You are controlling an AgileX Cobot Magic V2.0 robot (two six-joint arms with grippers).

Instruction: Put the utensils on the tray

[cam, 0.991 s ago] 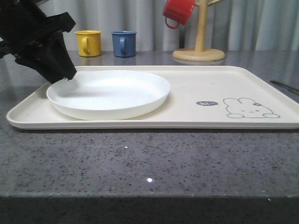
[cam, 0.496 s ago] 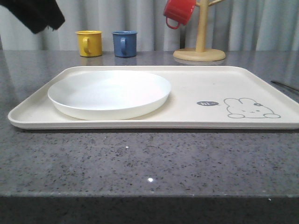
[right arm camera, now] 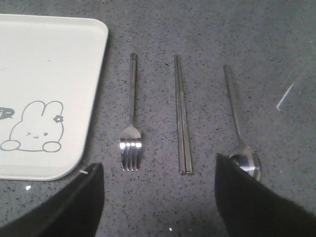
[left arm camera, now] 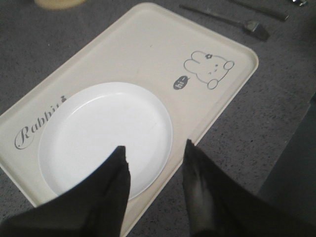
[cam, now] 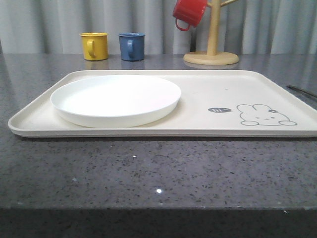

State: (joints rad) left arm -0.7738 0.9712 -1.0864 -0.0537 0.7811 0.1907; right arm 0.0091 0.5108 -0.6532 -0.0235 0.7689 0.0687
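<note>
The cream tray [cam: 213,89] lies across the table, bunny drawing at its right end, and carries a round white plate [cam: 116,99]. In the right wrist view a silver fork [right arm camera: 131,129], a pair of chopsticks [right arm camera: 181,116] and a spoon [right arm camera: 238,123] lie side by side on the grey counter beside the tray's corner [right arm camera: 94,59]. My right gripper [right arm camera: 157,170] hangs open above them with nothing between its fingers. My left gripper [left arm camera: 155,153] is open high over the tray's edge [left arm camera: 148,207] near the plate [left arm camera: 103,133]. Dark utensils [left arm camera: 224,19] lie on the counter past the tray's bunny end.
A yellow mug [cam: 94,45] and a blue mug [cam: 132,46] stand at the back. A wooden mug tree [cam: 212,44] holds a red mug [cam: 189,12]. A thin dark utensil [cam: 302,91] shows on the counter at the far right edge.
The left arm, which stood over the plate's left edge, has risen up and out of the front view. The tray and plate have not moved.
</note>
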